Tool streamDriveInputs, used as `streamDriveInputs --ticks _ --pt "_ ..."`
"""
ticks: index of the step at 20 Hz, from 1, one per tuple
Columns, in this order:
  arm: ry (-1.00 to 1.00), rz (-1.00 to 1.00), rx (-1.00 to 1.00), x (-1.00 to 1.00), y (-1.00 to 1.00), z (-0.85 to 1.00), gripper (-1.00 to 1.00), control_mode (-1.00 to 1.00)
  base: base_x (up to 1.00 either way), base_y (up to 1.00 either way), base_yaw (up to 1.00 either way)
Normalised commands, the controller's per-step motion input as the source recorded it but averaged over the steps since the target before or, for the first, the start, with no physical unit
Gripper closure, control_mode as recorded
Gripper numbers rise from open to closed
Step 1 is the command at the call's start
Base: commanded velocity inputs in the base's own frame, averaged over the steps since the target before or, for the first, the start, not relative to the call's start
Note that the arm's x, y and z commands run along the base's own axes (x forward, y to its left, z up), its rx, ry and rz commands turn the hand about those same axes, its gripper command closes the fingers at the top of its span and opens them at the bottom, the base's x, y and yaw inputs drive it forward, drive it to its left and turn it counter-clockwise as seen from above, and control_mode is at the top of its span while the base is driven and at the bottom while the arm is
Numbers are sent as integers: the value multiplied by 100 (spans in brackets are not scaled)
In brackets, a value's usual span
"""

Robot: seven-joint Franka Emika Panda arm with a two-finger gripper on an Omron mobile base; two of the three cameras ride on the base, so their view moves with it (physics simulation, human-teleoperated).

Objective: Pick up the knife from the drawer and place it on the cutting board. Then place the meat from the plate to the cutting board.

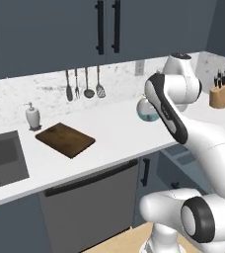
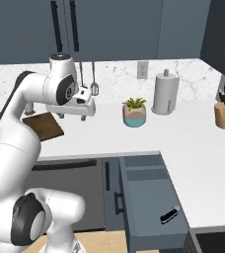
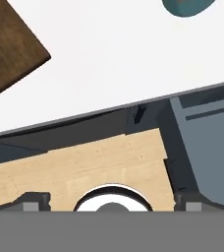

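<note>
From the left base view, the cutting board (image 1: 65, 140) lies bare on the bench (image 1: 114, 133), ready to receive.

From the right base view, the drawer (image 2: 151, 200) stands pulled out so the knife (image 2: 169, 214) is reachable; my gripper (image 2: 89, 114) hovers over the bench, well apart.

In the hand view, my gripper's fingers (image 3: 35, 203) are spread wide, holding nothing.

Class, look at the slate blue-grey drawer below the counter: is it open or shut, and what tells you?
Open. In the right base view the drawer juts out past the cabinet fronts, its inside exposed, with the knife lying in it.
</note>
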Motion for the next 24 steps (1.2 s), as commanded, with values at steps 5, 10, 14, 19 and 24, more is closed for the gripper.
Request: streamDriveInputs --ticks 5,10,14,19,24 --pt "12 -20 0 1 -37 -10 -100 -100 0 2 -5" --pt "21 -26 3 2 -98 -66 -100 -100 0 0 0" --pt "14 -12 2 -5 -97 -98 -100 -100 0 0 0" --pt "9 1 2 -31 -92 -100 -100 -100 0 0 0" --pt "13 7 13 -2 -95 -100 -100 -100 0 0 0"
